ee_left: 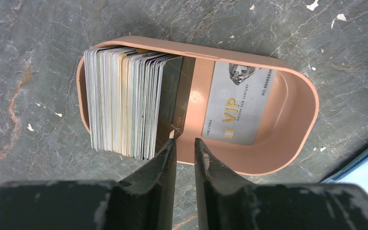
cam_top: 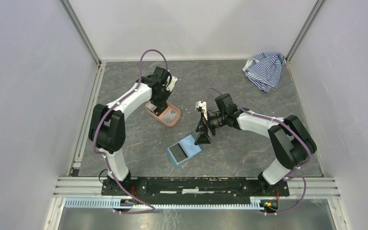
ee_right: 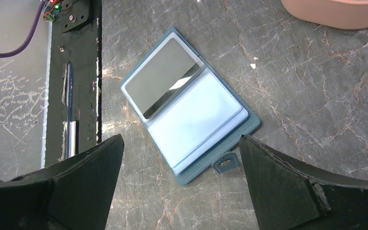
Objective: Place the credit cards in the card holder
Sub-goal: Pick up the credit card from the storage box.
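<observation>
**Q:** Where do the credit cards (ee_left: 122, 103) sit?

**A:** Left wrist view. Most stand on edge as a tight stack in one end of the salmon-pink tray (ee_left: 297, 129). A dark card (ee_left: 172, 91) leans at the stack's open side. A silver VIP card (ee_left: 237, 103) lies alone in the other end, apart from the stack.

**Q:** And the left gripper (ee_left: 184, 143)?

**A:** It hangs over the tray's near rim, by the foot of the stack. Its jaws stand a narrow slit apart. The tray shows through the slit and nothing is between them. One fingertip (ee_left: 168, 148) is just beside the dark card's corner, and contact cannot be told.

**Q:** Where is the card holder (cam_top: 184, 150)?

**A:** Top view. It lies open on the grey table (cam_top: 249, 158) between the two arms, near the tray but not touching it. In the right wrist view one leaf carries a glossy card (ee_right: 160, 76); whether it is tucked in or only laid on top cannot be told. The other leaf shows pale blue sleeves, with the snap tab (ee_right: 225, 163) jutting from its outer edge.

**Q:** The right gripper (ee_right: 180, 141)?

**A:** It hovers above the open holder with its jaws spread wide, gripping nothing.

**Q:** Anything else?

**A:** A blue-and-white striped cloth (cam_top: 265, 69) lies crumpled in the far right corner, well apart.
</observation>
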`<state>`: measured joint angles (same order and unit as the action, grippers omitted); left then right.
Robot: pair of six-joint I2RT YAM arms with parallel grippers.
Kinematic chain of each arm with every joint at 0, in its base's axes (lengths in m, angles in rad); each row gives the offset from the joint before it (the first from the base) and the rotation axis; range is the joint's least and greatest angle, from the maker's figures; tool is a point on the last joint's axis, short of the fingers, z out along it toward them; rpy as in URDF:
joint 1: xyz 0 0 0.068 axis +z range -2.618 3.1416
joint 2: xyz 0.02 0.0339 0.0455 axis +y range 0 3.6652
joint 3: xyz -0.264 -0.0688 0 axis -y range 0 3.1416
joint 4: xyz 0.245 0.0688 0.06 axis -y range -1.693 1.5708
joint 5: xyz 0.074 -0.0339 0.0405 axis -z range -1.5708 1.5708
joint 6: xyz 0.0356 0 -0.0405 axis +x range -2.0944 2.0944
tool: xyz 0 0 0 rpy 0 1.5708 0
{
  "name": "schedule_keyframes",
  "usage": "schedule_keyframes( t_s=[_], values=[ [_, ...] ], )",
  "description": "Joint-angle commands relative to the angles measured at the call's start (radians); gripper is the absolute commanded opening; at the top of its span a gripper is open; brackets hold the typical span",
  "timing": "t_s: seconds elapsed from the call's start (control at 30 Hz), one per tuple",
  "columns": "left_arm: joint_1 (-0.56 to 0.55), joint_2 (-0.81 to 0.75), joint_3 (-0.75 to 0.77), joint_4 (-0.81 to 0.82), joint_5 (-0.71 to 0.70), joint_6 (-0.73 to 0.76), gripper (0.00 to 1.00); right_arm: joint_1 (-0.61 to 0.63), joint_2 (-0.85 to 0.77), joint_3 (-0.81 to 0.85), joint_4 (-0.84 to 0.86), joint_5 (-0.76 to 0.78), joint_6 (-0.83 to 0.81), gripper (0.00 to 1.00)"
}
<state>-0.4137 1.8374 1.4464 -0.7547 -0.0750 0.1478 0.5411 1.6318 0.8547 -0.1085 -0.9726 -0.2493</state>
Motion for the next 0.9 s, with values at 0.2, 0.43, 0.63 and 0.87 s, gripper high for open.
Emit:
schedule_keyframes(
  t_s=[0.2,0.43,0.63,0.87],
  values=[
    [-0.011,-0.107,-0.035,0.106,-0.061,-0.019,0.60,-0.005,-0.005,0.041,0.008,-0.029,-0.015,0.98],
    [-0.031,-0.075,-0.107,0.223,-0.251,0.036,0.99,-0.005,-0.002,0.041,0.008,-0.031,-0.014,0.98],
    [-0.028,-0.004,-0.092,0.246,-0.336,0.051,1.00,-0.006,-0.006,0.041,0.007,-0.031,-0.015,0.98],
    [-0.025,0.055,-0.078,0.245,-0.357,0.067,0.96,-0.004,-0.010,0.043,0.001,-0.034,-0.019,0.98]
  ],
)
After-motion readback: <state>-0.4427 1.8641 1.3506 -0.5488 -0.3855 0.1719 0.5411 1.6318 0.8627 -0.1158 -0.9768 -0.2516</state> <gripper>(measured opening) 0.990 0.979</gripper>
